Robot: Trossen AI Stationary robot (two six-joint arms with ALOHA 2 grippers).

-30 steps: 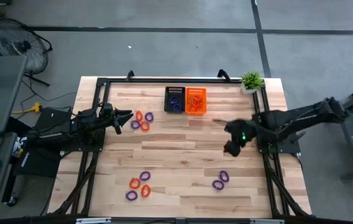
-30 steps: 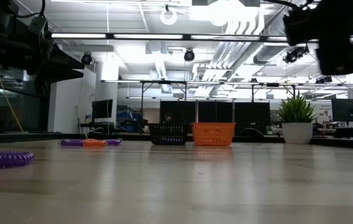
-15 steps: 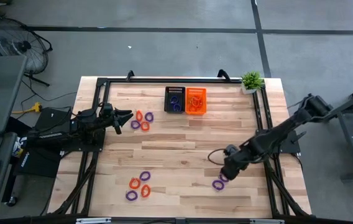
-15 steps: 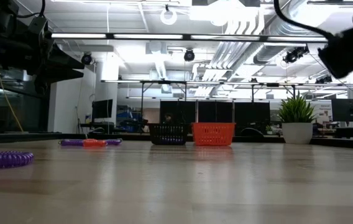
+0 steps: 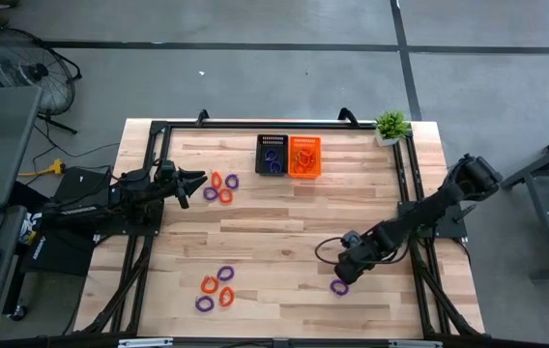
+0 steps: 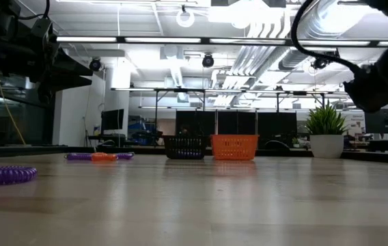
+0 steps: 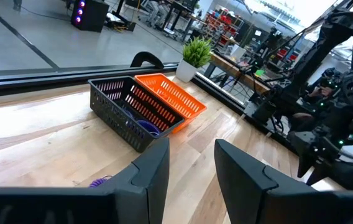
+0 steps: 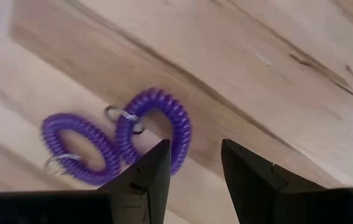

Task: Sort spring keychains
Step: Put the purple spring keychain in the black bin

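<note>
**Reaching for purple keychains near the bench's right edge**

Hovering over the bench's near right part, the right gripper (image 5: 344, 274) holds its fingers apart and empty, just above a pair of purple spring keychains (image 8: 117, 141). In the right wrist view, one purple coil lies close beside the gap between the fingers, not yet inside it. The step in hand appears to be the approach for a pick. Next, the gripper likely needs to lower and straddle one coil before closing.

The left gripper (image 7: 189, 177) waits near the bench's left edge, fingers parted and empty. Other keychains lie scattered; the black basket (image 5: 273, 155) and orange basket (image 5: 304, 157) stand at the far edge.
</note>
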